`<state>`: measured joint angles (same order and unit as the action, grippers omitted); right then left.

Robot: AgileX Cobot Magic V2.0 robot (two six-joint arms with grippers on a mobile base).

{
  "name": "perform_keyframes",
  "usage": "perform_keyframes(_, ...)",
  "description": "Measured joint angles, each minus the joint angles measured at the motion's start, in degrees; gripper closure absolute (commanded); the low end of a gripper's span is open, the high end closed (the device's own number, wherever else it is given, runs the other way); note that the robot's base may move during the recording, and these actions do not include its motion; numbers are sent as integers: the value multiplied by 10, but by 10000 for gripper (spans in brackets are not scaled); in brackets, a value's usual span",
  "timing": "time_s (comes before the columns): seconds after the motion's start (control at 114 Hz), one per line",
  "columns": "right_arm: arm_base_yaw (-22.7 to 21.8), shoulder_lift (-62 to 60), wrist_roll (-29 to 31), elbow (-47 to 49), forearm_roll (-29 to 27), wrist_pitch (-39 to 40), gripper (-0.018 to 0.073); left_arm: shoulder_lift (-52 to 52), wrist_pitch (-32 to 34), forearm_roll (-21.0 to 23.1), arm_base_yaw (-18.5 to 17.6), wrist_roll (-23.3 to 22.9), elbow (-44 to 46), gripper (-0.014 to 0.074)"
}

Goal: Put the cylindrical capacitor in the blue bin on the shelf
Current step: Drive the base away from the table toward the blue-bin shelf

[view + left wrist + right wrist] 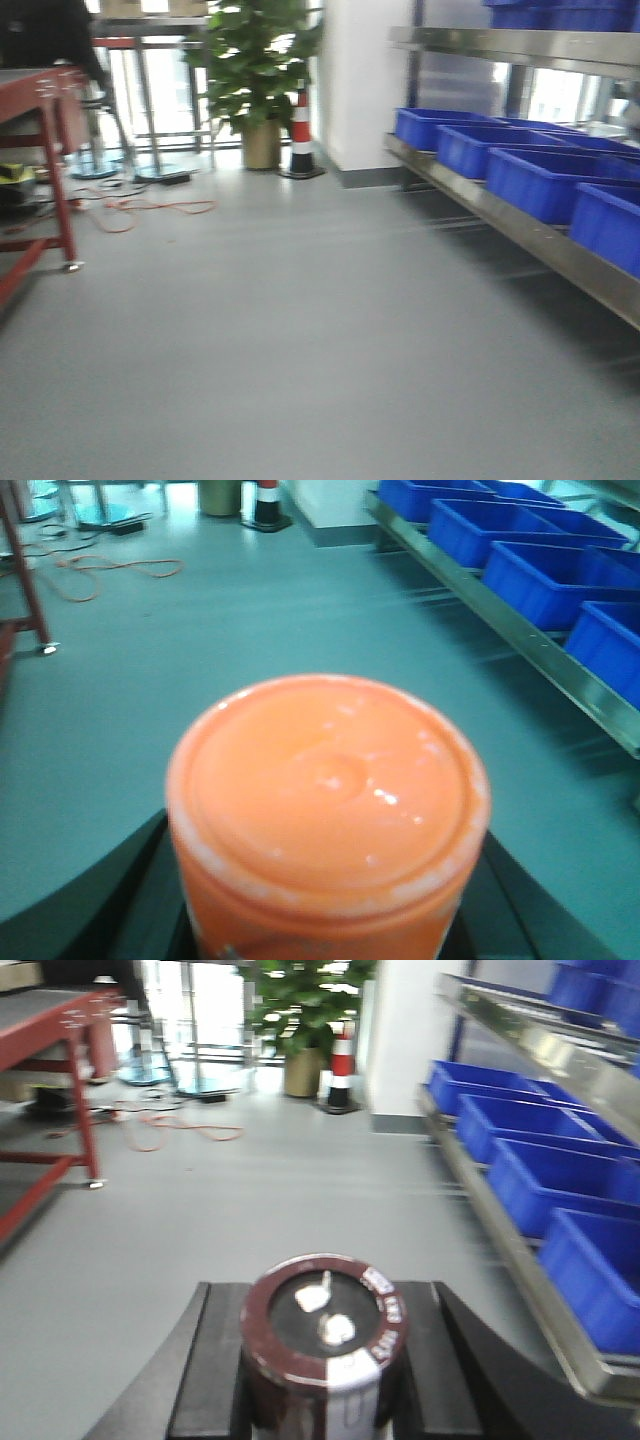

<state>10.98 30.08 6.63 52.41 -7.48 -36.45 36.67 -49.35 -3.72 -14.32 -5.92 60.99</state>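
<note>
The shelf [520, 225] runs along the right side of the room, its steel front rail angling away, with a row of blue bins [545, 180] on the lower tier. Open floor [250, 330] lies between the robot and the rack. The left arm's fingers [130, 900] seem to clamp an orange pot [325, 780], though blur hides the contact itself. The cylindrical capacitor [325, 1335] stands upright, terminals facing up, pinched between the right arm's fingers [215, 1370], which press against its maroon sleeve from either side. The bins lie ahead and to the right of it, well apart, so the right arm is the nearer one to deliver it.
</note>
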Motion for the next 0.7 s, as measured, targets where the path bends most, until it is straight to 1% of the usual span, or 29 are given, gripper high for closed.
perform_keyframes(0.699, 0, 0, 0, 0, 0, 0, 722, 0, 0, 0, 0, 0, 0, 707)
